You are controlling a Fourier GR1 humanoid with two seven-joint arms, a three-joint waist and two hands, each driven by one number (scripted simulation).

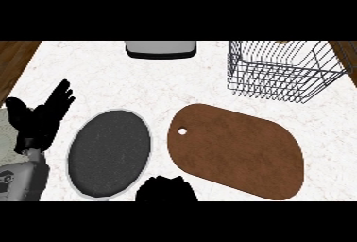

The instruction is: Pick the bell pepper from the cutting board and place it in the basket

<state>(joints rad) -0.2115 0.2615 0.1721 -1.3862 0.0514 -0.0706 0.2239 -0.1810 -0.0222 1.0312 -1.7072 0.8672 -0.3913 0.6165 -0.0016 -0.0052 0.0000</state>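
The brown cutting board (241, 153) lies right of centre with a small hole near its left end, and nothing shows on its top. No bell pepper is visible anywhere. The wire basket (286, 71) stands at the back right; a small tan patch shows at its far rim, too small to identify. My right hand (166, 189) is a dark shape at the lower edge, just off the board's near-left corner, and anything inside it is hidden. My left hand (45, 113) rests open at the far left, fingers up.
A dark oval plate (110, 153) with a pale rim lies between my left hand and the board. A grey box-shaped object (160, 48) sits at the back centre. Wooden floor shows beyond the counter's left and right edges.
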